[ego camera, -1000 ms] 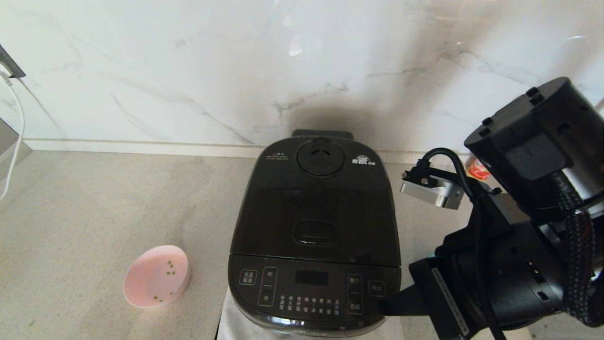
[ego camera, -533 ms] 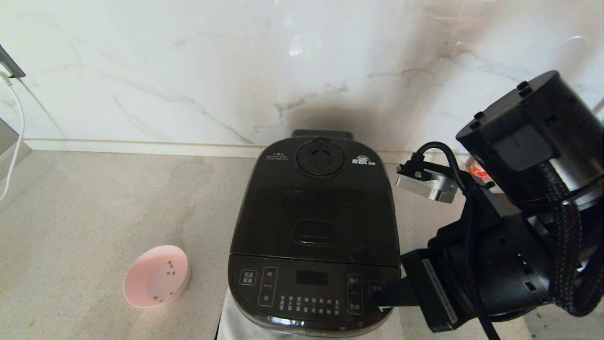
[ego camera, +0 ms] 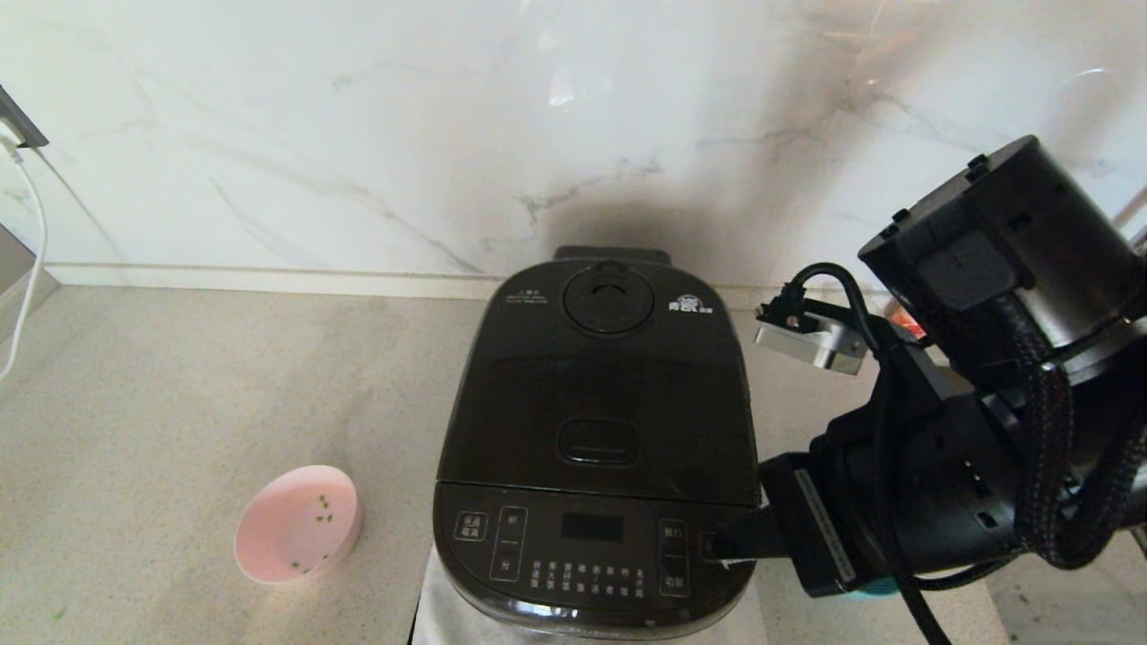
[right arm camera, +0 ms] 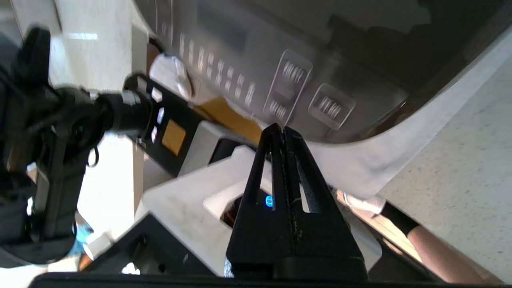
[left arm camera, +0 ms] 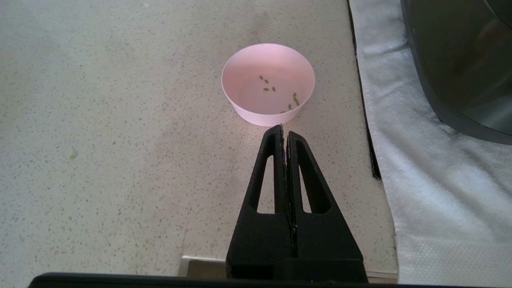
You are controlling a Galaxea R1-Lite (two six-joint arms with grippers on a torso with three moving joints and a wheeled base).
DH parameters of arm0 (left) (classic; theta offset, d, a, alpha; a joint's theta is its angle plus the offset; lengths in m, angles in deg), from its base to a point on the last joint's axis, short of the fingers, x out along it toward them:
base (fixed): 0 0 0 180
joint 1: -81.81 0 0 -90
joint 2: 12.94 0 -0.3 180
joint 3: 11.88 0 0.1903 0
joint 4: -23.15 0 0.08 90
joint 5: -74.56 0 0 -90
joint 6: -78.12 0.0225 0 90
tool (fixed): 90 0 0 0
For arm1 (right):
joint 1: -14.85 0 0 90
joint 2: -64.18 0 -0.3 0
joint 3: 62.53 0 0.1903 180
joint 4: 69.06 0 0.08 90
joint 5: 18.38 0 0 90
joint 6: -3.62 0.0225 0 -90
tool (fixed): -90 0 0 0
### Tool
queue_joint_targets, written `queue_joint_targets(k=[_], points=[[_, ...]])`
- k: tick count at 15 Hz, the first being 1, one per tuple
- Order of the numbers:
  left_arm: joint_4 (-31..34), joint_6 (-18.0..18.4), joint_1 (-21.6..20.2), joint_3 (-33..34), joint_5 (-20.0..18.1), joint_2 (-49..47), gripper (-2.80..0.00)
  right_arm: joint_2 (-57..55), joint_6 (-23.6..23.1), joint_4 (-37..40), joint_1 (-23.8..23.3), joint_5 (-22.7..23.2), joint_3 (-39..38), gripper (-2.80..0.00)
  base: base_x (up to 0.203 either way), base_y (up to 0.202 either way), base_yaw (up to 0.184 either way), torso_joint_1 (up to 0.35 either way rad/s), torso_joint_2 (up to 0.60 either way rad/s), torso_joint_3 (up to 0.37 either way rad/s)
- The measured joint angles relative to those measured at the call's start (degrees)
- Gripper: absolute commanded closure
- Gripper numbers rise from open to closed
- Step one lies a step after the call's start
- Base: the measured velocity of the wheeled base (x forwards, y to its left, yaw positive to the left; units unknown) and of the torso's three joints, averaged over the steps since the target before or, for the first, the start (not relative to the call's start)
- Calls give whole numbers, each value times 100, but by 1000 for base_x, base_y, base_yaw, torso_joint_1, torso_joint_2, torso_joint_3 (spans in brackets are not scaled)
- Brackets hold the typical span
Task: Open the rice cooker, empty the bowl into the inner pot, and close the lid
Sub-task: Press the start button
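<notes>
The black rice cooker (ego camera: pixel 596 430) stands in the middle of the counter with its lid (ego camera: pixel 600 376) down, so the inner pot is hidden. A pink bowl (ego camera: pixel 298 524) with a few green bits in it sits to the cooker's left. My right gripper (ego camera: pixel 717 548) is shut with nothing in it, its tips at the front right corner of the button panel (right arm camera: pixel 288 86). In the left wrist view my left gripper (left arm camera: pixel 285 130) is shut and empty, its tips just short of the pink bowl (left arm camera: pixel 268 84).
A white cloth (left arm camera: pixel 420 168) lies under the cooker. The marble wall runs close behind it. A white cable (ego camera: pixel 31 242) hangs at the far left. A red-and-white item (ego camera: pixel 901 318) shows behind my right arm.
My right arm has swung a little to the left, bringing its shut tips further over the panel's right end. The bowl and the cooker have not moved.
</notes>
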Motion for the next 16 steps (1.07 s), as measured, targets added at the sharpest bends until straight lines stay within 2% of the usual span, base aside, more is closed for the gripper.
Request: queue_joint_targets(k=[4, 16], points=[[0, -1, 0, 0, 1, 0, 0, -97, 6, -111, -144, 11, 46, 0, 0, 0, 0, 0, 0, 0], [2, 1, 0, 0, 0, 0, 0, -217, 17, -114, -181, 24, 86, 0, 0, 0, 0, 0, 0, 0]])
